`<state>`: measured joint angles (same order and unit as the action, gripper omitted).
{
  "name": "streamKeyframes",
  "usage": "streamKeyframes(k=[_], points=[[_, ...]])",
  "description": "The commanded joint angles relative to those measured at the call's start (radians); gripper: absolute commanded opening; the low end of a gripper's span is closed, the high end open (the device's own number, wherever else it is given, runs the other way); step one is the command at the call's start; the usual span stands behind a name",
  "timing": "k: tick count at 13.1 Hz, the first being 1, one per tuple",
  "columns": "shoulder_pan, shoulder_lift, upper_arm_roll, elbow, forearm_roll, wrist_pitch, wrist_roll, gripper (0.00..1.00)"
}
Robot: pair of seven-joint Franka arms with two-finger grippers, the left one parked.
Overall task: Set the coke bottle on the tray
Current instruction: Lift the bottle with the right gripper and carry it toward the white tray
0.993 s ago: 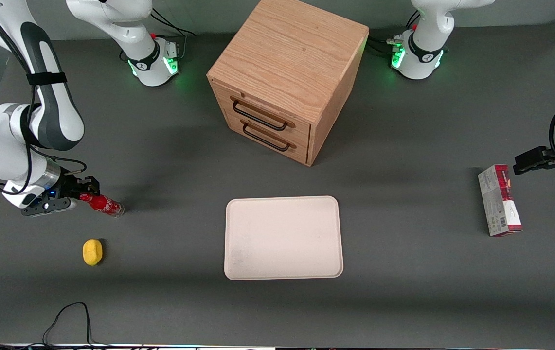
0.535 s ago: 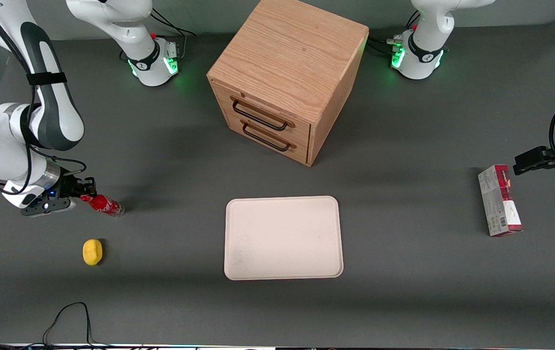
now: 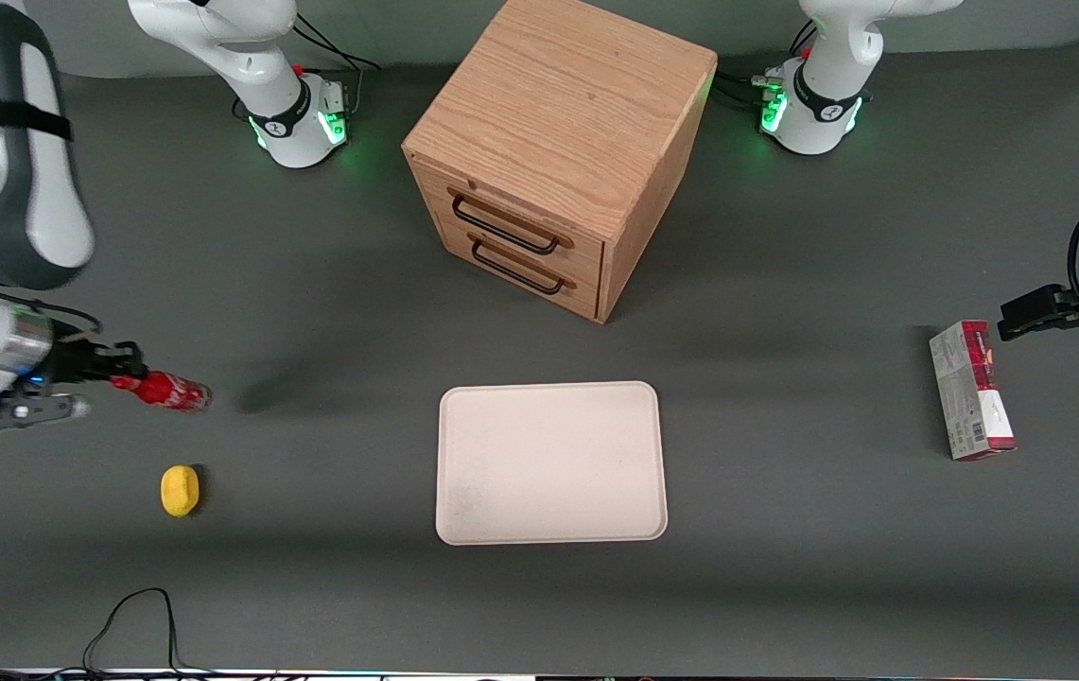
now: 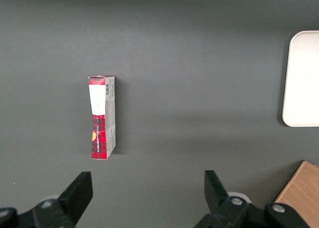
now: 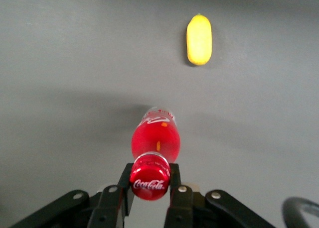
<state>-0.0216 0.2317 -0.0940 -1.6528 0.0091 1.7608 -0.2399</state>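
Observation:
The coke bottle (image 3: 164,390) is a small red bottle with white script. My right gripper (image 3: 119,379) is shut on its red cap and holds it above the table, near the working arm's end; its shadow falls apart from it on the table. In the right wrist view the cap (image 5: 150,176) sits between the two fingers of the gripper (image 5: 149,182), and the bottle's body (image 5: 155,138) points away from the camera. The cream-white tray (image 3: 551,462) lies flat in the table's middle, well away from the bottle. Its edge shows in the left wrist view (image 4: 303,78).
A yellow lemon (image 3: 180,491) lies nearer the front camera than the bottle and shows in the right wrist view (image 5: 199,40). A wooden two-drawer cabinet (image 3: 558,142) stands farther back than the tray. A red-and-grey carton (image 3: 970,390) lies toward the parked arm's end.
My gripper, shut on the bottle's cap, has risen and shifted toward the working arm's end, away from the tray. The bottle has come up off the table with it.

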Motion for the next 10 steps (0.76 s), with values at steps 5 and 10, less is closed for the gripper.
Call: streamKeyframes(k=[5, 10], points=[[0.011, 0.167, -0.003, 0.531, 0.046, -0.454, 0.082, 0.00], [0.067, 0.265, 0.109, 0.635, 0.046, -0.449, 0.362, 0.00]])
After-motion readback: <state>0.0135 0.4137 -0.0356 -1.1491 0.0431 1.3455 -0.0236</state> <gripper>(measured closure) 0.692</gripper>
